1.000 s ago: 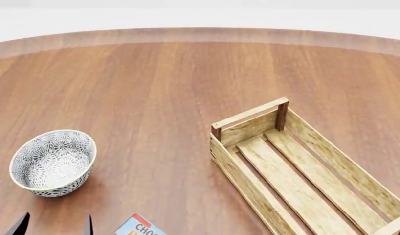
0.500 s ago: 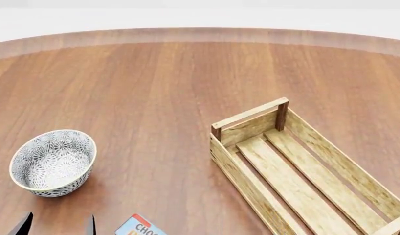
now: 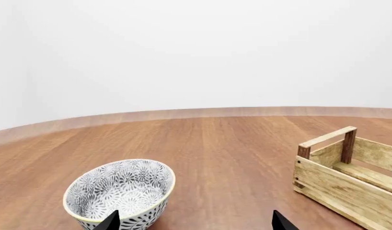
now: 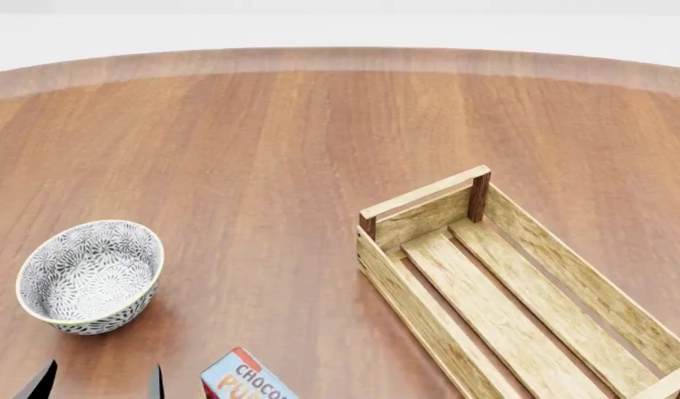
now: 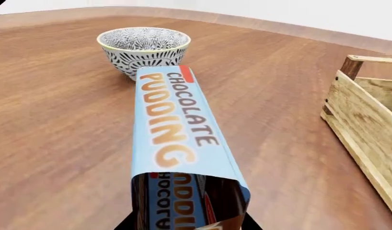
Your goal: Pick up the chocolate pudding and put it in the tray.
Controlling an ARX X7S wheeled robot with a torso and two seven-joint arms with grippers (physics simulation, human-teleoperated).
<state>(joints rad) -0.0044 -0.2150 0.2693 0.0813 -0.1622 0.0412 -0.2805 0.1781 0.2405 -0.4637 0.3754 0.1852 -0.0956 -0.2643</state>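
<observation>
Right end effector [image 5: 186, 225] clamped on chocolate pudding [image 5: 177, 139], left of tray [image 4: 518, 295]; left end effector [image 4: 96, 382] parted, empty.

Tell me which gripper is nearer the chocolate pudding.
Right. The chocolate pudding sits at the right gripper, between its fingers. The left gripper is apart from it, near the bowl.

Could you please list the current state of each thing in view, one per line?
Chocolate pudding: held in the right claw, lifted off the table.
Tray: upright on the table, nothing inside.
Bowl: upright, nothing inside, apart from the pudding.
Left claw: open, holding nothing, near the bowl.
Table: bears the tray and the bowl.
</observation>
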